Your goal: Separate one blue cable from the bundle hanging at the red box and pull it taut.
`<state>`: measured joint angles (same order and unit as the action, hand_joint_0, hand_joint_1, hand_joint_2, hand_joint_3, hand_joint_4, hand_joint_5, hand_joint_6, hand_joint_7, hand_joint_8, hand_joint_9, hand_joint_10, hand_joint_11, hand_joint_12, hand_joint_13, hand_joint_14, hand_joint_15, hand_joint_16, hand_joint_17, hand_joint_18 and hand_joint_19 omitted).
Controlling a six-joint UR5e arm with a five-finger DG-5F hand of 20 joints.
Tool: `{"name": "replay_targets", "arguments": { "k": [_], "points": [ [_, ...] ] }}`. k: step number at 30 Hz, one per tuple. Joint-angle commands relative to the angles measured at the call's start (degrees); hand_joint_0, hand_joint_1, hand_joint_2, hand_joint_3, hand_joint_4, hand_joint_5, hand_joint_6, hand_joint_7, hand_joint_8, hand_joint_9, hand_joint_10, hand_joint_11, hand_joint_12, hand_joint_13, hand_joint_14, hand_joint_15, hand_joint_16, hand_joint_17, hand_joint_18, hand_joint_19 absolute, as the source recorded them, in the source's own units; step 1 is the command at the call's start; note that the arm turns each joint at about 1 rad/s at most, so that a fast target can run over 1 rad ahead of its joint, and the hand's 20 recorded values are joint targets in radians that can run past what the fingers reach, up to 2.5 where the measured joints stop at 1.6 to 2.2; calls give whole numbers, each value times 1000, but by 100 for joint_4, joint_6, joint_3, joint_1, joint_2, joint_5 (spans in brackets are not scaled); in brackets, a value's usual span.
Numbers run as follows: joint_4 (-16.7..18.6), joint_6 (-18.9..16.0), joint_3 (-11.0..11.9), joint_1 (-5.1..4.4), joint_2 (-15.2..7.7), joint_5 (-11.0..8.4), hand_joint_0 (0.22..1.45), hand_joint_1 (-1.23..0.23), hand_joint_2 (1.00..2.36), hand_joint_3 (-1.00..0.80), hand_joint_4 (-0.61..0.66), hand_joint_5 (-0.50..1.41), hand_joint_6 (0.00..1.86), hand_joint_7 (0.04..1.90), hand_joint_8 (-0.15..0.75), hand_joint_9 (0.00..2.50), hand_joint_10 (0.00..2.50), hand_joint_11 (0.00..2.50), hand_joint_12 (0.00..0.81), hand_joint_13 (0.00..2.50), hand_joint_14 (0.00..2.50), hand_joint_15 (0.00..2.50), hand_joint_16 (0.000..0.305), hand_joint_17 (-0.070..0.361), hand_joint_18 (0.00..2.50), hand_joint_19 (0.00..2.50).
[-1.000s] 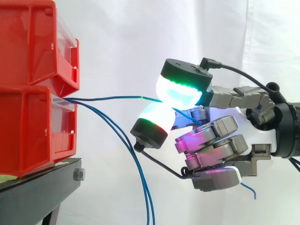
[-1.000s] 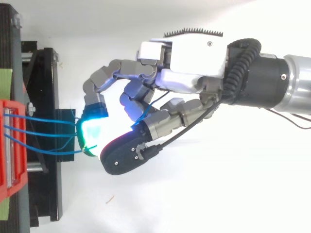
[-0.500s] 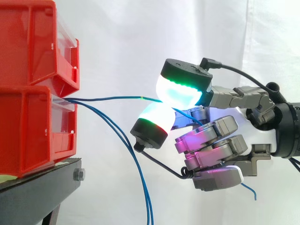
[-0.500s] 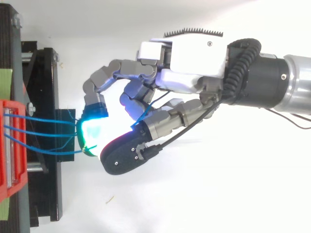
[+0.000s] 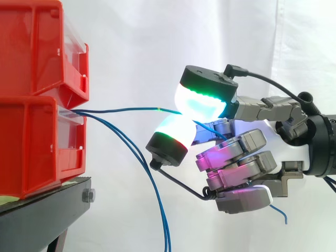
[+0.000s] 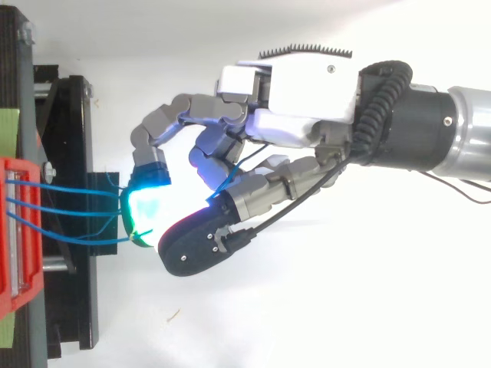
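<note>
One blue cable [image 5: 126, 110] runs almost level and taut from the lower red box [image 5: 39, 144] to my hand [image 5: 247, 157]. Two glowing fingertips [image 5: 197, 102] pinch it where they meet, and its loose end [image 5: 281, 214] sticks out below the palm. Two other blue cables [image 5: 144, 173] of the bundle sag from the same box and hang down past the bottom edge. From above, my hand [image 6: 299, 100] sits right of the box [image 6: 19, 230], its other fingers curled in, and the blue cables [image 6: 73, 211] leave the box's front side by side.
A second red box [image 5: 37, 47] is stacked on the lower one, both resting on a black stand [image 5: 47, 210]. The white curtain hangs behind. The arm [image 6: 437, 134] enters from the right.
</note>
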<state>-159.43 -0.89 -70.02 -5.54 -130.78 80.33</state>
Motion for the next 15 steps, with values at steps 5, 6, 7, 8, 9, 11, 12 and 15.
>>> {"name": "replay_targets", "arguments": {
  "k": [5, 6, 7, 8, 9, 11, 12, 15],
  "points": [
    [-1, -7, -3, 0, 0, 0, 644, -812, 1017, -82, -26, -122, 901, 1248, 373, 928, 1518, 1188, 402, 1043, 1742, 1218, 50, 113, 1354, 1263],
    [-1, -7, -3, 0, 0, 0, 645, -812, 1017, -86, -21, -122, 901, 1246, 372, 931, 1514, 1194, 399, 1042, 1740, 1221, 50, 113, 1355, 1256],
    [-1, 1, -3, 0, 9, 0, 644, -812, 1017, -82, -21, -122, 901, 1245, 372, 932, 1516, 1176, 399, 1043, 1740, 1220, 50, 113, 1355, 1255],
    [-1, 1, -3, 0, 9, 0, 644, -812, 1017, -82, -26, -122, 901, 1245, 373, 930, 1514, 1207, 399, 1042, 1740, 1217, 50, 113, 1354, 1263],
    [-1, 1, 6, 0, 0, 0, 644, -812, 1017, -82, -24, -123, 901, 1248, 375, 932, 1514, 1197, 399, 1042, 1739, 1218, 50, 113, 1355, 1263],
    [-1, -7, -3, 0, 0, 0, 646, -812, 1017, -88, -26, -123, 901, 1247, 365, 931, 1510, 1201, 399, 1040, 1732, 1244, 50, 112, 1350, 1263],
    [-1, -7, -3, 0, 0, 0, 645, -812, 1017, -84, -25, -123, 901, 1245, 373, 932, 1507, 1216, 401, 1042, 1739, 1216, 50, 112, 1351, 1264],
    [-1, 1, 6, 0, 0, 0, 646, -811, 1018, -87, -26, -123, 902, 1235, 371, 933, 1503, 1200, 394, 1039, 1734, 1218, 50, 112, 1350, 1263]
  ]
}}
